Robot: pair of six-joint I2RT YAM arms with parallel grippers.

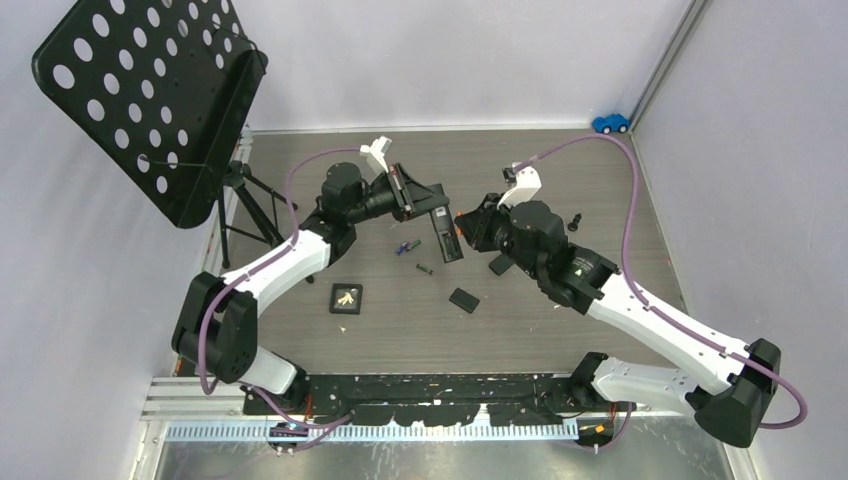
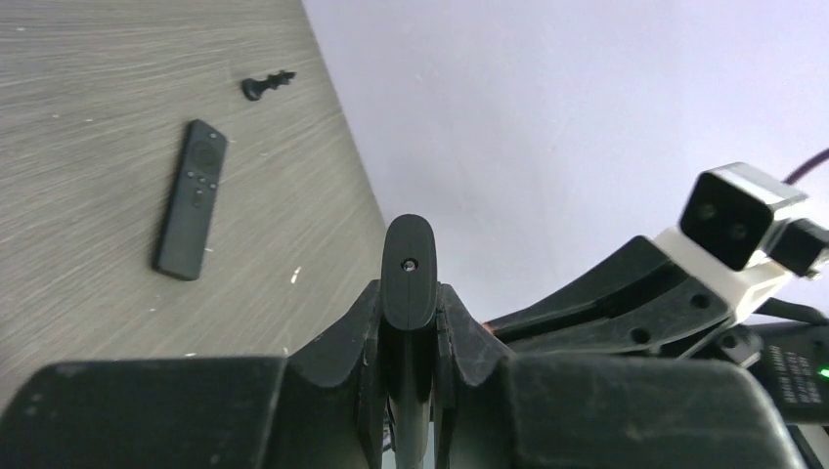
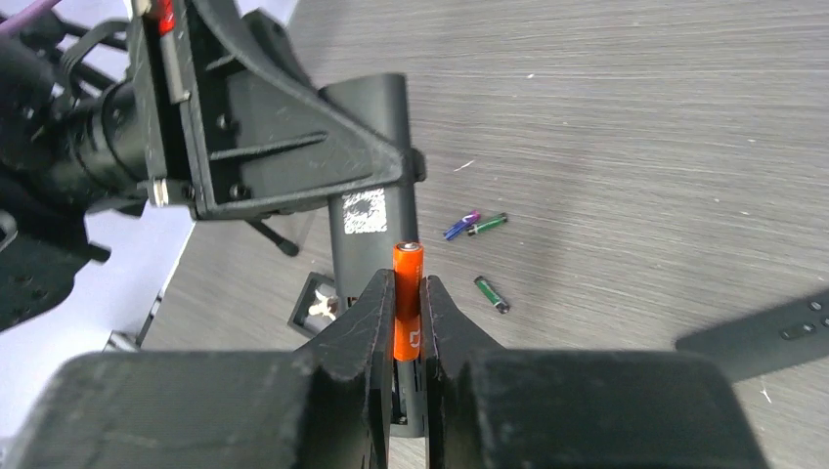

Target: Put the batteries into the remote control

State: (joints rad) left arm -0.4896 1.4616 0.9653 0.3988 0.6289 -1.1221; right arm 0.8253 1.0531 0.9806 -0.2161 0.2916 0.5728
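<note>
Sweeping from my left: a black perforated stand point(image 1: 150, 100) leans over the left edge of the table point(image 1: 400, 340), and a small black square tile point(image 1: 346, 298) with something gold on it lies flat nearer the arm bases.

Now my left fingers point(image 2: 364, 332): they're clamped hard on the broad faces of the remote point(image 2: 408, 269) and hold it off the table, its rounded end poking out past the tips. From the right wrist that same remote shows its back, with a white code label point(image 3: 364, 210) facing up.

Below it, loose on the wood, are a blue battery point(image 3: 459, 227) and a green battery point(image 3: 489, 223) lying end to end in a shallow V, with a dark green battery point(image 3: 492, 293) on its own a little apart.

Over to my right fingers point(image 3: 376, 313): they're pinching the orange battery point(image 3: 409, 266) around its middle. It runs lengthwise along the remote, right over the end below the label. Whether it touches the remote, I can't tell.

The black cover plate point(image 1: 463, 299) lies flat near the middle of the table. A second remote point(image 2: 192, 198) lies buttons up further right, with a small black peg-like piece point(image 2: 266, 86) beyond it. A blue toy car point(image 1: 610, 123) sits in the far right corner.
</note>
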